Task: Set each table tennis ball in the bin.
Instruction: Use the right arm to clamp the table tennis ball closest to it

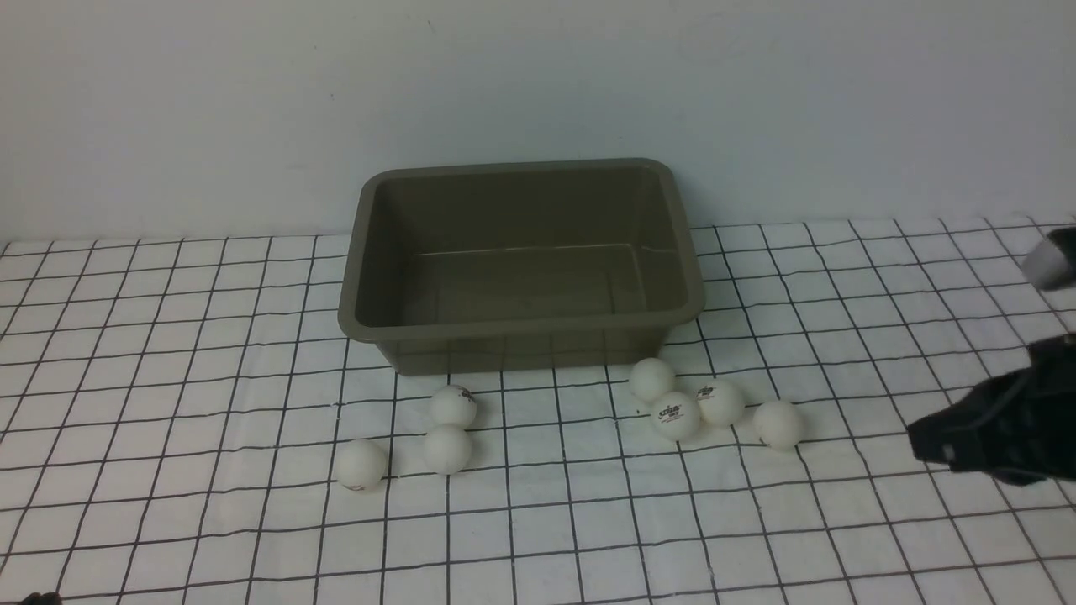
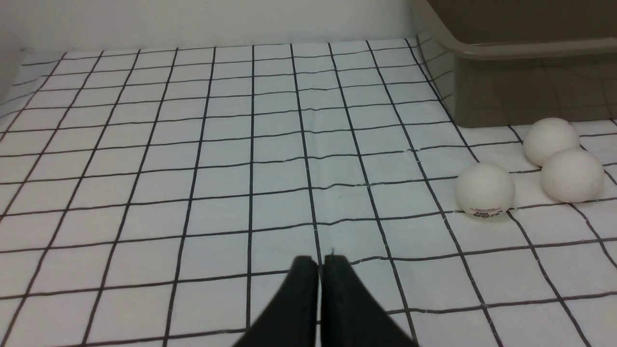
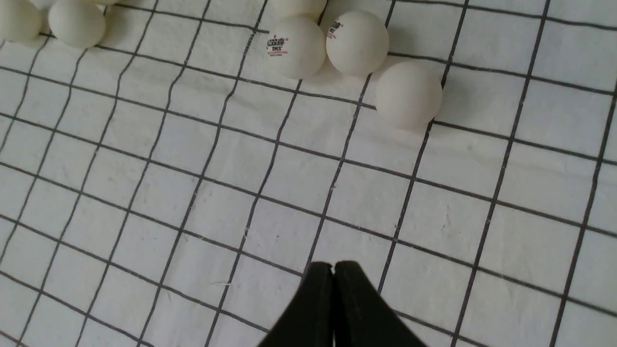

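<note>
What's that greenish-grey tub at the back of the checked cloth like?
The rectangular olive-grey plastic tub has rounded corners, a flared rim and smooth sloping walls. It stands upright and empty on the white black-gridded cloth, close to the pale wall. The nearest small white ball lies just before its front right corner.

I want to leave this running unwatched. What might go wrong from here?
The logo ball touches the rearmost ball and a third ball; gripping one may scatter the rest. The rearmost ball also sits near the bin wall, leaving little room. The right gripper has its jaws shut and would shove a ball.
</note>
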